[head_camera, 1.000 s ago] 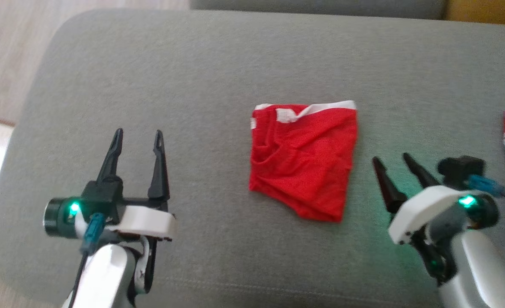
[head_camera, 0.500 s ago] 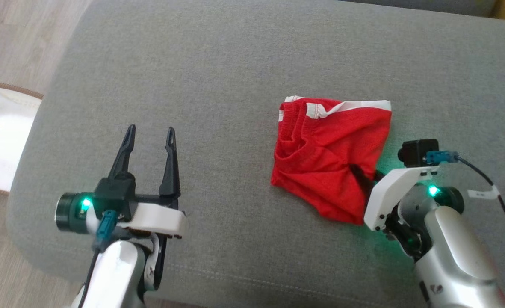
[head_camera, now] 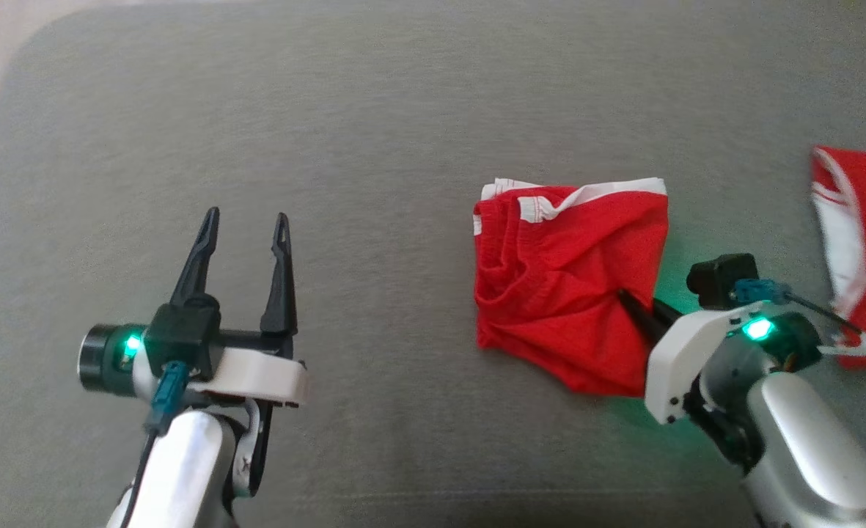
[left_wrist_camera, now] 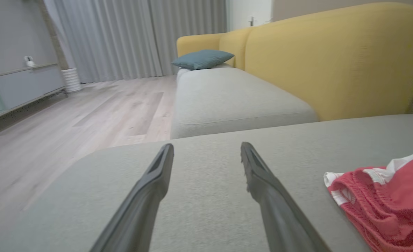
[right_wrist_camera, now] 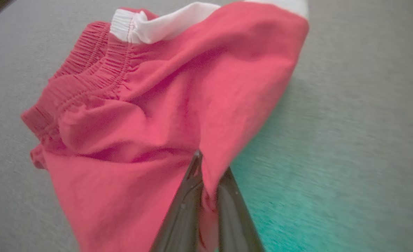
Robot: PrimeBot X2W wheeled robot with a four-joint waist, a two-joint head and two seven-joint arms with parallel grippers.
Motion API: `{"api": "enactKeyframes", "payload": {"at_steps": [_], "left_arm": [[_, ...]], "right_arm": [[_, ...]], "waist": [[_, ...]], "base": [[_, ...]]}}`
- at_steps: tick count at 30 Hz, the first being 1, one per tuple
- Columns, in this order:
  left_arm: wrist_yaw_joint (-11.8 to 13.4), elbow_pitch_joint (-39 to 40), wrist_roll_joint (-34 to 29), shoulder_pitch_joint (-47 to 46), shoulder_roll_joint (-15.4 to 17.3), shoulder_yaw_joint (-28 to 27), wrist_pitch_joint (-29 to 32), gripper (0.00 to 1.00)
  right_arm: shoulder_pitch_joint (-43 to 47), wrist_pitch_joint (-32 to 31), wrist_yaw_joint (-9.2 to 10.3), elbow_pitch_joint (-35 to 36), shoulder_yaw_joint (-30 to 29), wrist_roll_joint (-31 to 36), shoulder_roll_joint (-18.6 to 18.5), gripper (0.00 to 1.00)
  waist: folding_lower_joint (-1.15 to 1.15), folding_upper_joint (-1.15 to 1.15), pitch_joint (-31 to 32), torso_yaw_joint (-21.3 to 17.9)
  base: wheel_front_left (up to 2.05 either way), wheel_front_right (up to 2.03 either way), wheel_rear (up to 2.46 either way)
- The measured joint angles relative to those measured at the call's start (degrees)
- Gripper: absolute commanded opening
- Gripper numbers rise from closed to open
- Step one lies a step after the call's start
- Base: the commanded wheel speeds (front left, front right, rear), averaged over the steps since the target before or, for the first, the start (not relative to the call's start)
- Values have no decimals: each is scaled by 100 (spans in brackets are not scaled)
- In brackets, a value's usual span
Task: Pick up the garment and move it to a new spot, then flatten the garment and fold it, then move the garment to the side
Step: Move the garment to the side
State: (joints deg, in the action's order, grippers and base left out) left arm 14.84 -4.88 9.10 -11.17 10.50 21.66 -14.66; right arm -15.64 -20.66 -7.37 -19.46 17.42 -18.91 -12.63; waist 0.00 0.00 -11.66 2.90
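A folded red garment (head_camera: 564, 286) with white trim lies on the grey cushion (head_camera: 374, 147), right of centre. My right gripper (head_camera: 634, 304) is shut on the garment's right edge. In the right wrist view the two dark fingers (right_wrist_camera: 189, 196) pinch a fold of the red garment (right_wrist_camera: 129, 119), and its elastic waistband sits at the upper left. My left gripper (head_camera: 246, 224) stands open over bare cushion well to the left, with nothing between its fingers. In the left wrist view the open left gripper (left_wrist_camera: 206, 154) has the garment (left_wrist_camera: 388, 199) at its lower right.
A second red and white cloth (head_camera: 858, 235) lies at the cushion's far right edge. In the left wrist view a yellow sofa back (left_wrist_camera: 332, 59), another grey seat (left_wrist_camera: 234, 98) with a blue pillow (left_wrist_camera: 203, 57) and a wooden floor (left_wrist_camera: 70, 119) lie beyond.
My right gripper moved in from the right onto the garment's right edge and shut on it. The head camera shifted, so the whole picture moved. The left gripper stayed open.
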Motion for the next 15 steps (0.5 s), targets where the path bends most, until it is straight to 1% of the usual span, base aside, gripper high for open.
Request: {"api": "enactKeyframes", "payload": {"at_steps": [4, 9, 12, 15], "left_arm": [[-77, 27, -64, -23, 31, 42, 1, 100], [-132, 55, -149, -222, 66, 180, 56, 100], [-177, 90, -170, -349, 97, 201, 103, 100], [-186, 109, -236, -465, 133, 243, 154, 100]], "right_arm": [[-2, -30, 0, 224, 47, -7, -289, 0], [-35, -27, 0, 309, 105, -24, -642, 0], [-183, 63, 0, 281, 140, -21, -886, 0], [-589, 279, 0, 175, 73, 67, -1209, 0]], "waist": [[0, 0, -39, -505], [0, 0, -136, -1065], [0, 0, -250, -1305], [0, 0, -436, -1450]], "base": [[0, 0, 0], [0, 0, 0], [0, 0, 0], [0, 0, 0]]}}
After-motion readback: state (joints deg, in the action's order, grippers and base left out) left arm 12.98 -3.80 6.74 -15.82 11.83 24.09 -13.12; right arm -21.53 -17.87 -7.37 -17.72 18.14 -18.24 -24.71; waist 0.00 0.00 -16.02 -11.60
